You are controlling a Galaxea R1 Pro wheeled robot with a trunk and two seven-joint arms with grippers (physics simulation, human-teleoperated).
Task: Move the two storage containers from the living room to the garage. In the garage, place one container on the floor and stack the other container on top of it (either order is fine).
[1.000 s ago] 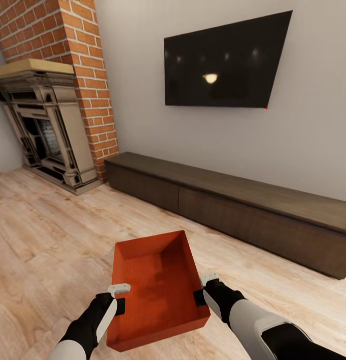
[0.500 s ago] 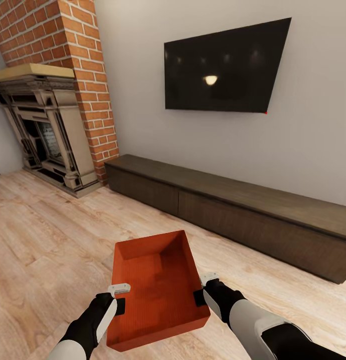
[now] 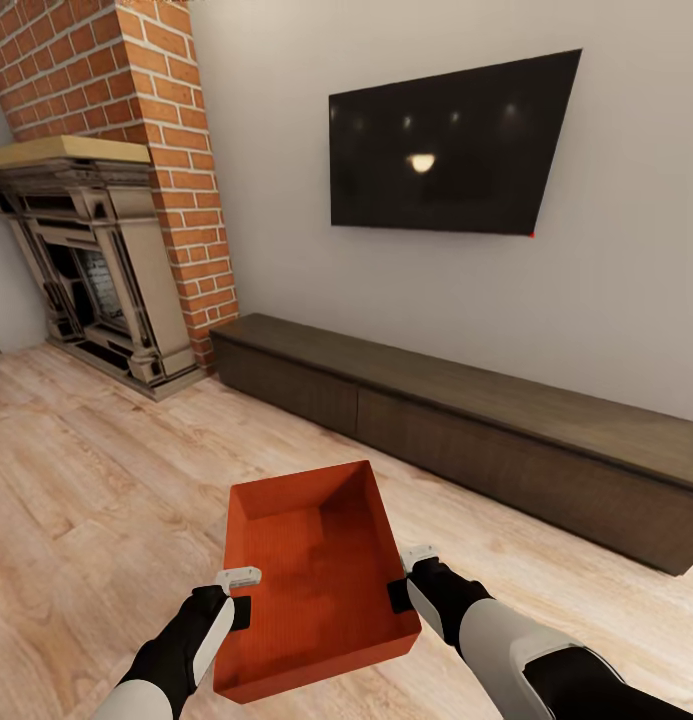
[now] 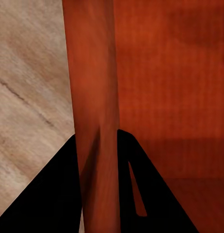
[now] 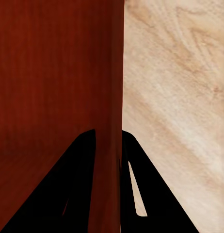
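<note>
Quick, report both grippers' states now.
Left gripper: shut on the box, left wall.
Right gripper: shut on the box, right wall.

We note light wood-plank floor [image 3: 96, 480], long dark low cabinet [image 3: 466, 420] standing on it along wall, brick fireplace [image 3: 106, 280] at its left end.

I see storage container [image 3: 316, 580] red-orange, finely ribbed walls, darker shading inside. My left hand [image 3: 238, 596] and right hand [image 3: 408, 577]: white fingertips, black pads, black wrists, white forearms. Floor [image 3: 96, 480] light wood planks, tan grain streaks. Fireplace [image 3: 86, 280] beige-grey surround, red brick chimney, pale mortar. TV [image 3: 446, 145] black, faint light reflections. Cabinet [image 3: 466, 430] dark brown. Wall [image 3: 626, 250] plain off-white.
</note>
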